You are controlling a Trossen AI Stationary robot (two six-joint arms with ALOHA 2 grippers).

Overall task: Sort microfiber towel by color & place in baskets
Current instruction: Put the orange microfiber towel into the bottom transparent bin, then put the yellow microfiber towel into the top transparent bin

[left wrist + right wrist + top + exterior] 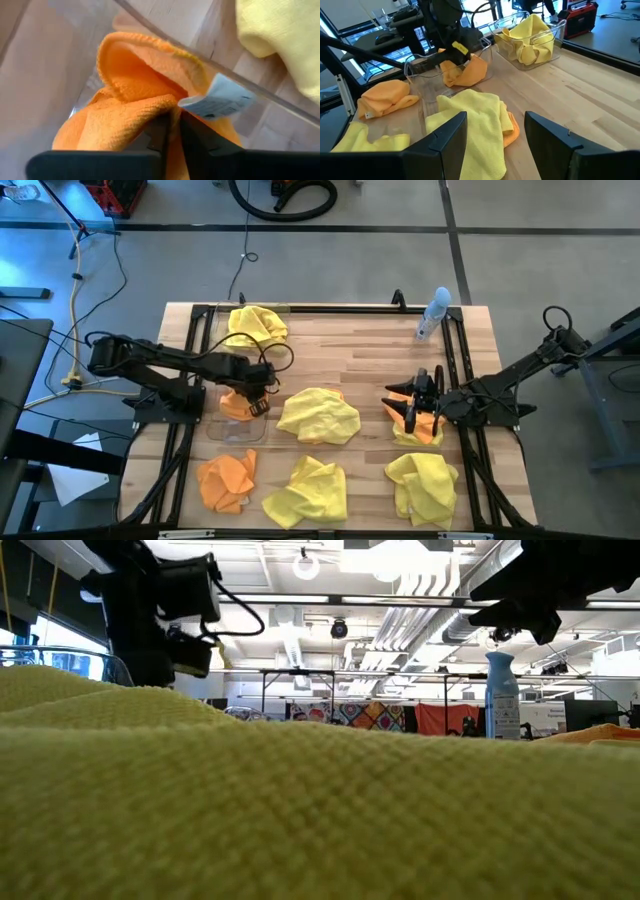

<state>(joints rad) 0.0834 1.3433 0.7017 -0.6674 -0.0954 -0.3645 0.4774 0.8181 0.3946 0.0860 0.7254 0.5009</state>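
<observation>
My left gripper (256, 388) is shut on an orange towel (238, 402) over the near clear basket (225, 430); the towel also shows in the right wrist view (466, 71). The far clear basket (222, 320) holds a yellow towel (255, 323). My right gripper (410, 406) is open and holds nothing, above another orange towel (418, 432) at the table's right. Loose on the table lie at least four yellow towels (318, 416) (306, 490) (422, 484) and two orange towels (226, 480). An orange edge (511, 131) shows under the middle yellow towel (470, 125). My left gripper pinches a bunched fold of the orange towel (159, 106) between its two fingers, right beside the towel's white label (220, 100). The fingers come from above, pointing down. The towel hangs slack below them, its lower part inside the near basket's walls (420, 80).
A slim clear spray bottle (432, 315) stands at the far right of the table. Black frame rails (190, 380) run along the left and right sides. Bare wood (370, 350) lies between the far basket and the bottle.
</observation>
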